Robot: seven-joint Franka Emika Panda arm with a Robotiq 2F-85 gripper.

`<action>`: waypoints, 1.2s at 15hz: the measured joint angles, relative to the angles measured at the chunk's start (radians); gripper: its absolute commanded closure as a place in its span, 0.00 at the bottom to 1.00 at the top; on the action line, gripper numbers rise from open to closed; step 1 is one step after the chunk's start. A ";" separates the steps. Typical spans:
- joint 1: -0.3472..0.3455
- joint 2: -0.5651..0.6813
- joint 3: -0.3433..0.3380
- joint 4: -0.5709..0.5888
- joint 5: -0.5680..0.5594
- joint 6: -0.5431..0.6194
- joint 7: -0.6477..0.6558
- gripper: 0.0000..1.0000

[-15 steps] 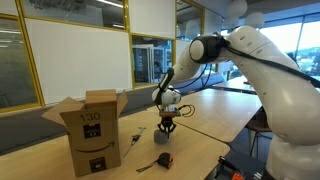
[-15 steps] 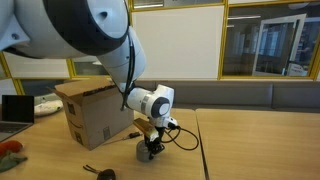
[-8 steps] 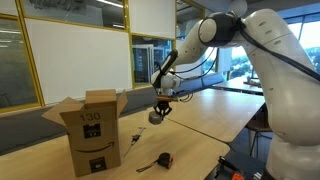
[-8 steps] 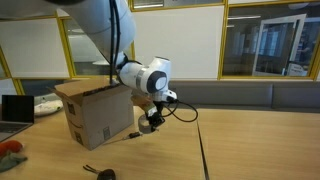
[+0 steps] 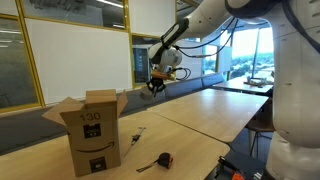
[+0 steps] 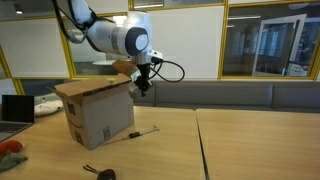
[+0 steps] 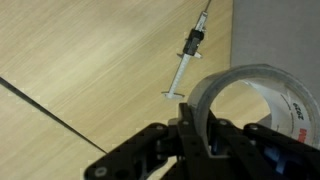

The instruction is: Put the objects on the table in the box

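While gripper pinches wall of grey roll high above surface, box stands at 8 o'clock from it, flaps open; roll not yet over opening; coming move likely sideways toward 8 o'clock, then down; caliper, gadget lie on surface.

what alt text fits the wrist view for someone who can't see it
A black gripper, shut on the wall of a short grey tape roll, holds it above a light wood table. A slim metal caliper with a dark readout lies on it.
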 measured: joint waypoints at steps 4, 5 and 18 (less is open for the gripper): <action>0.051 -0.122 0.018 -0.025 -0.116 0.030 0.078 0.90; 0.061 -0.145 0.030 -0.026 -0.147 0.035 0.098 0.90; 0.161 -0.086 0.195 0.074 -0.195 0.090 0.092 0.90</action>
